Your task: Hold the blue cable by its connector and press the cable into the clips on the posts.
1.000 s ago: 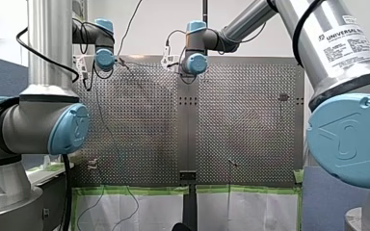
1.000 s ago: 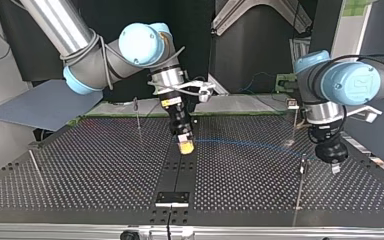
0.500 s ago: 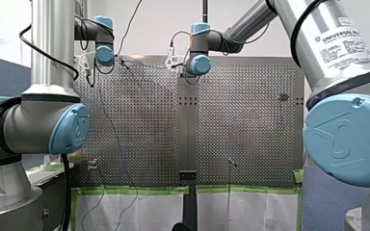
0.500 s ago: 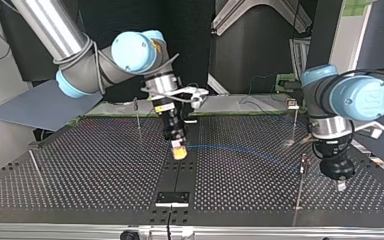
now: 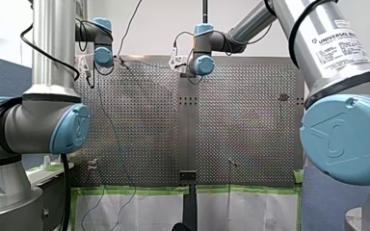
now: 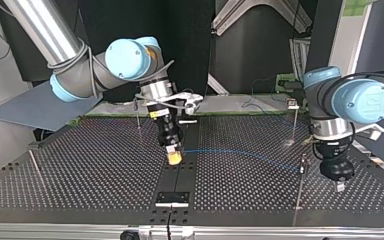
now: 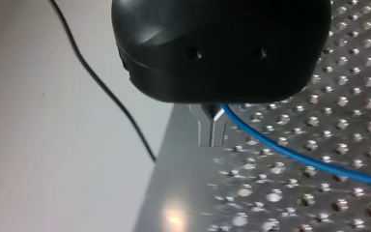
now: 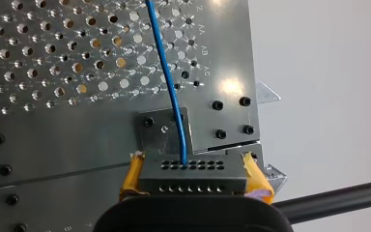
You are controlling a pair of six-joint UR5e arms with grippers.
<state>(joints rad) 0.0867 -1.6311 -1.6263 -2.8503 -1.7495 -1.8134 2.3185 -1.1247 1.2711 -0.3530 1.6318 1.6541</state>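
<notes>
Right wrist view, right tool clamping connector, blue cable attached

My right gripper tilts downward, its 2 yellow pads clamped on the connector; my left gripper points straight down, its fingers together.

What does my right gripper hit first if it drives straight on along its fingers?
Likely the small bolted plate on the table's centre strip, directly ahead of the connector the right gripper holds. Gap can't be judged.
</notes>
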